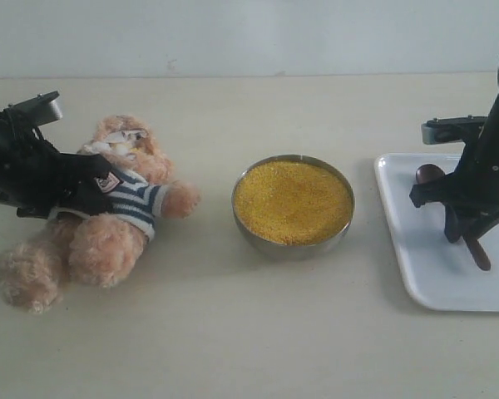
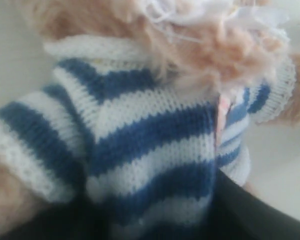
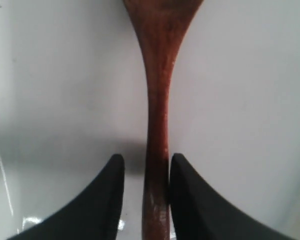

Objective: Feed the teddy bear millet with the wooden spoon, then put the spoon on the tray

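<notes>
The teddy bear [image 2: 215, 55] close up, striped shirt [image 2: 150, 140] filling the view.

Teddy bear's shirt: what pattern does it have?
Navy-and-white stripes on the shirt, clearest in the left wrist view.

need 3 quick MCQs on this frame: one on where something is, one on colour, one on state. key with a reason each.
1. The wooden spoon lies: A on the tray; B on the bare tabletop; C in a cup.
2. The shirt on the teddy bear has stripes of: A red and white; B navy and white; C green and yellow.
3. The steel bowl is: A empty; B tipped over; C upright, full of millet.
Key: 1 A, the right wrist view shows white tray under its handle; 2 B, the left wrist view shows the knit close up; 3 C, yellow grain reaches the level rim.
</notes>
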